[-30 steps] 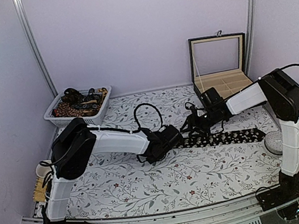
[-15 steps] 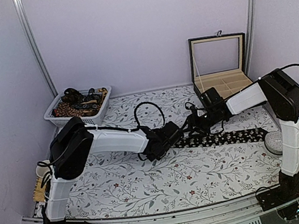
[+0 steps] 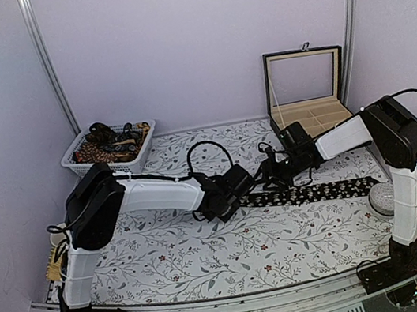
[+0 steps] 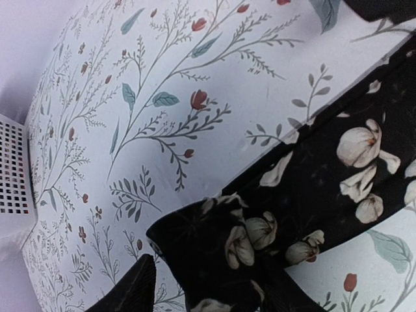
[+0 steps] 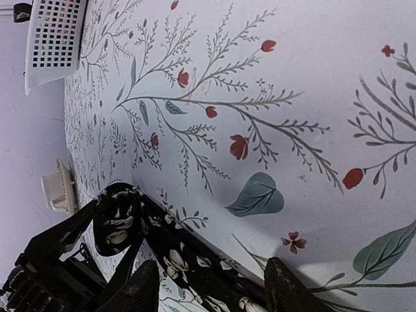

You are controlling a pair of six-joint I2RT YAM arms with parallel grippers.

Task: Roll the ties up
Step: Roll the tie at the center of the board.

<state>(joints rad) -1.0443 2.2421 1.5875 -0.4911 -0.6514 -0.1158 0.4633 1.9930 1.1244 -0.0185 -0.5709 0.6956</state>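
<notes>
**No legible writing in any of the three views.**
No letter, number, brand mark or label could be read. The only markings were patterns: pale blossoms printed on the black tie, which lay in front of the open box, and leafy sprigs with red buds on the surface around it. The box and the white basket far to its left bore no tag that could be made out.
</notes>
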